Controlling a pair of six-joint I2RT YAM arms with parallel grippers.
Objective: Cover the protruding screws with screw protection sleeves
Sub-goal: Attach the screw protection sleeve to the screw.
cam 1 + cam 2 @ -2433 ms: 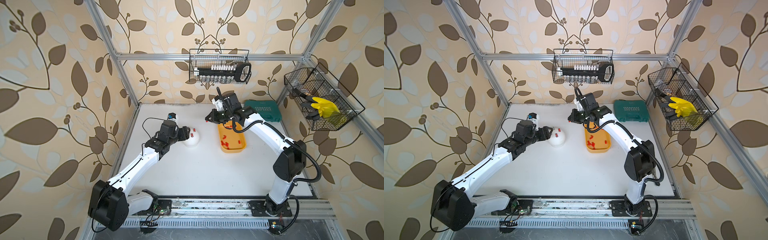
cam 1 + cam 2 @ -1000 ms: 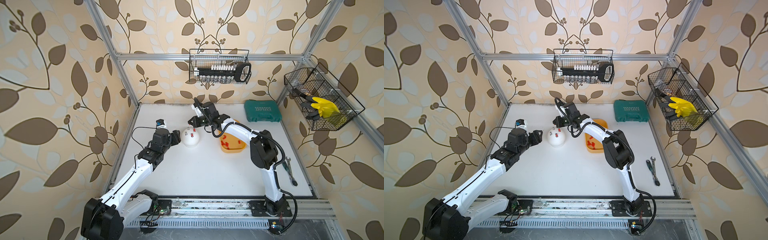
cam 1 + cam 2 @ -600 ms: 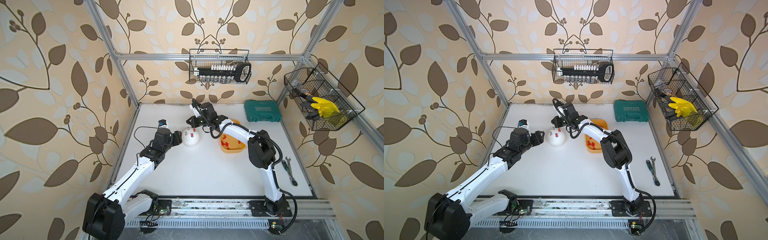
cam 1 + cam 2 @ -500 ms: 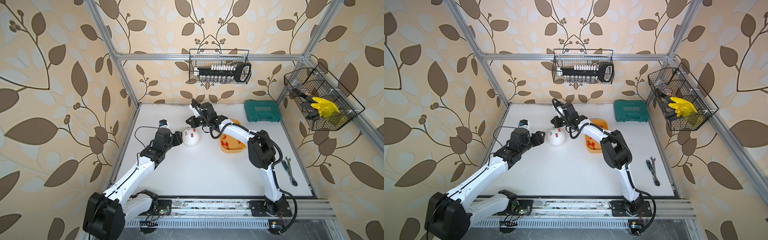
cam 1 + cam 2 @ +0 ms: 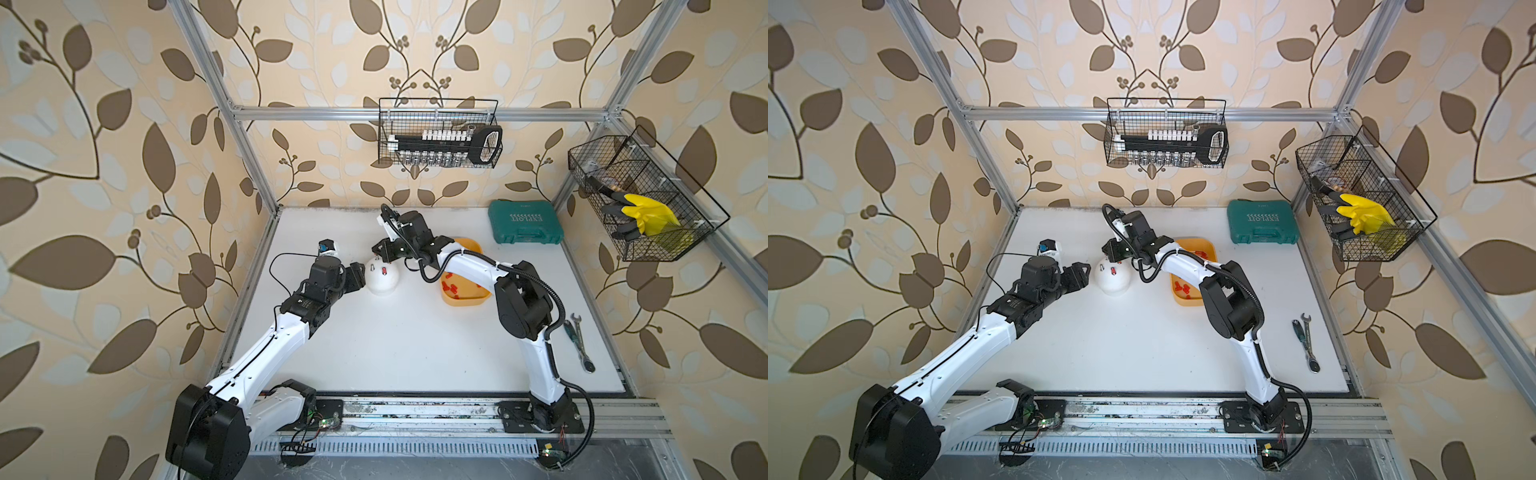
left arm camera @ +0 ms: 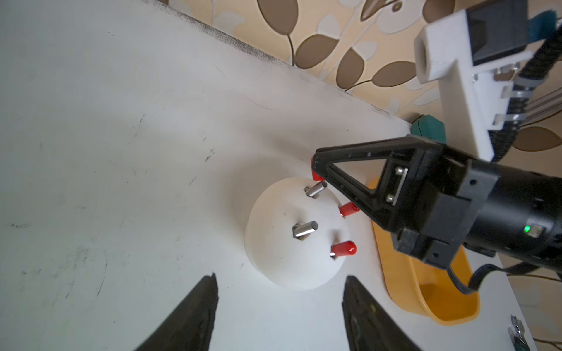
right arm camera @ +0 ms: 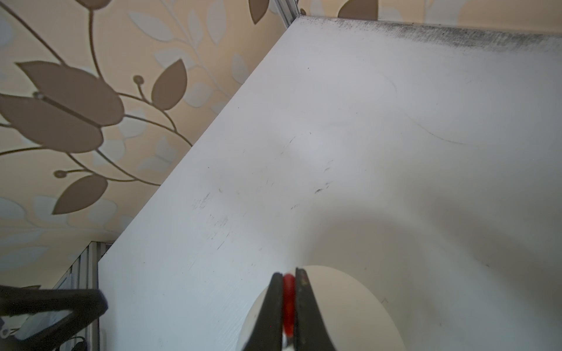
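You're pinching a sleeve (image 7: 288, 293) in the right gripper (image 7: 288, 271) over the dome (image 6: 282, 264); if it's tilting, it's risking glancing off the screw (image 6: 315, 190). The left gripper (image 6: 280, 276) is hovering spread beside the dome.

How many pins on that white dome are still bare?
2 pins: one near the dome's top, one right by the cap pinched in the right gripper. The other two wear caps.

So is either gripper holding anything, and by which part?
The right gripper holds one red sleeve, pinched across its sides at the jaw tips, over the white dome. The left gripper is open, holding nothing.
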